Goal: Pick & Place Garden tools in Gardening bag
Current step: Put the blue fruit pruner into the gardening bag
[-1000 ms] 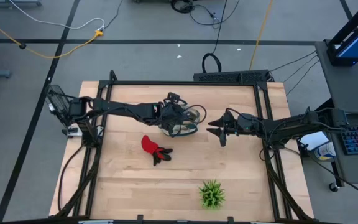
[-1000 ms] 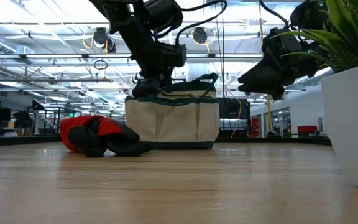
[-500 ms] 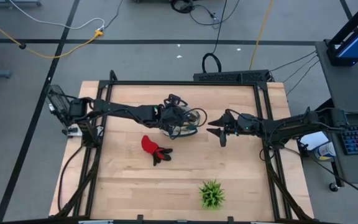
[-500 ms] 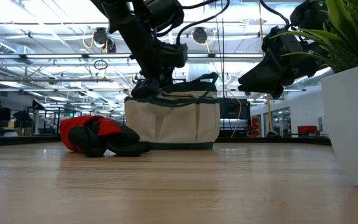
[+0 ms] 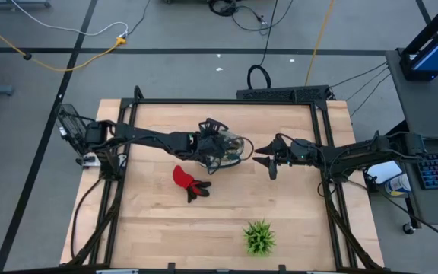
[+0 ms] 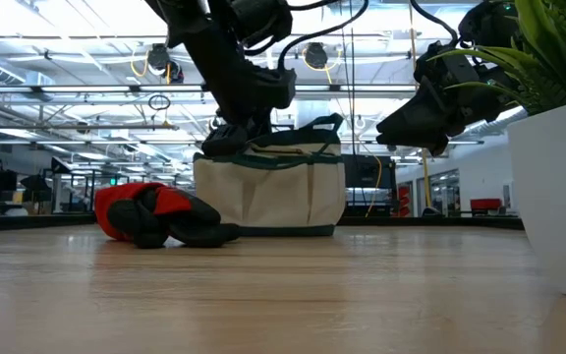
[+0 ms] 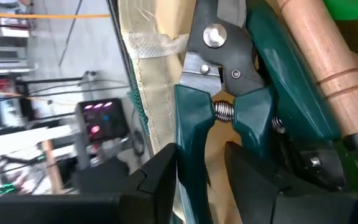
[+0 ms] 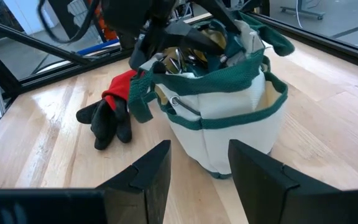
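Note:
The cream gardening bag (image 5: pixel 223 148) with dark green trim stands mid-table; it also shows in the low view (image 6: pixel 268 192) and the right wrist view (image 8: pixel 229 118). My left gripper (image 5: pixel 213 143) reaches down into the bag's top at its left end (image 6: pixel 226 138), part open around the dark-green-handled pruning shears (image 7: pixel 225 81). A wooden tool handle (image 7: pixel 316 56) lies beside the shears inside the bag. The red-and-black glove (image 5: pixel 190 183) lies on the table near the bag. My right gripper (image 5: pixel 268 160) hovers open and empty to the bag's right. My left gripper has one green handle of the shears (image 7: pixel 194 134) loose between its two parted fingers, just behind the spring. The fingers come from above, pointing down into the bag, and lie along the handle. The shears point blade-first deeper into the bag, next to the wooden handle.
A green spiky plant (image 5: pixel 259 237) in a white pot (image 6: pixel 558 197) stands near the table's front edge, right of centre. Bare wood lies left of the glove and in front of the bag.
My left gripper has drawn a little toward the table's left, and the bag's top has shifted slightly that way with it. My right gripper has kept still.

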